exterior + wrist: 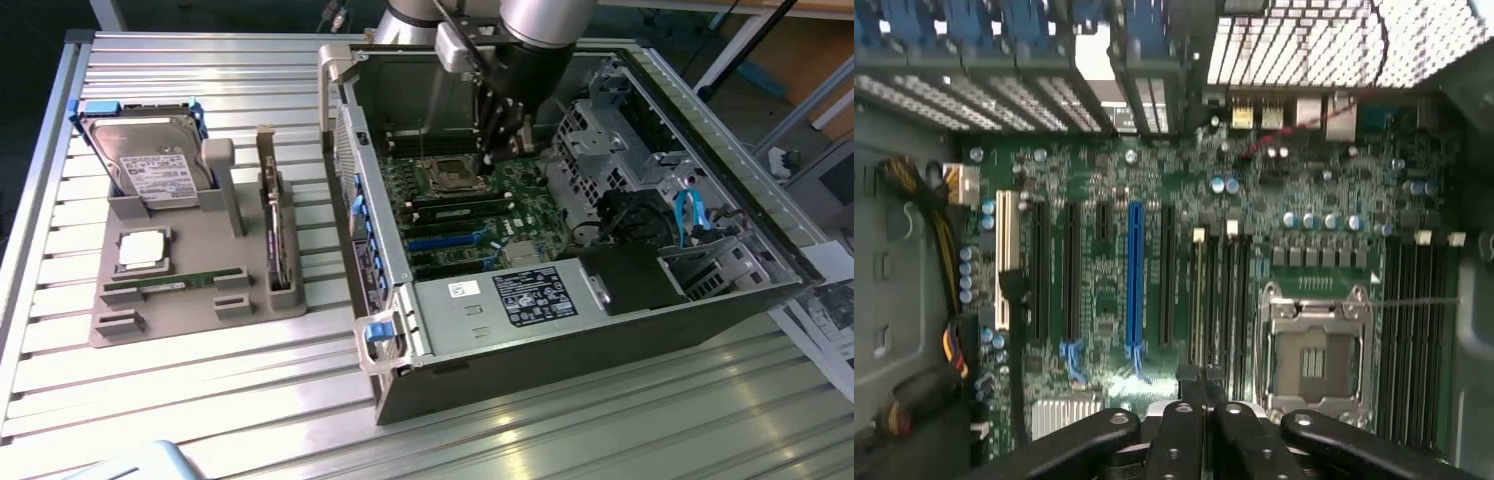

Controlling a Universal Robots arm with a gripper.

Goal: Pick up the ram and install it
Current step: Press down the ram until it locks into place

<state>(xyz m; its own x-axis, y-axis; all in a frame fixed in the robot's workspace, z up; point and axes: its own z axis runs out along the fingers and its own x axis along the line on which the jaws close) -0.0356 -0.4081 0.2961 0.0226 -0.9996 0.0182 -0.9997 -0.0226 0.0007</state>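
One ram [174, 283], a thin green stick with a white label, lies flat in the grey holder tray [127, 325] on the exterior view's left. A second thin green stick [461, 200] runs along the memory slots [1219, 300] of the motherboard [467, 215], beside the processor socket [1314, 345]. My gripper [494, 150] hangs inside the open computer case [747, 210], above the socket and slots. Its black fingers [1176, 425] are pressed together, so the gripper [1201, 385] is shut. I see nothing held between them.
The tray also carries a hard drive [147, 165], a square silver processor [142, 250] and an upright green card [276, 240]. Inside the case are blue card slots [1134, 280], a power supply [541, 295], a drive cage [601, 135] and blue cables [690, 215]. The case walls stand close around the arm.
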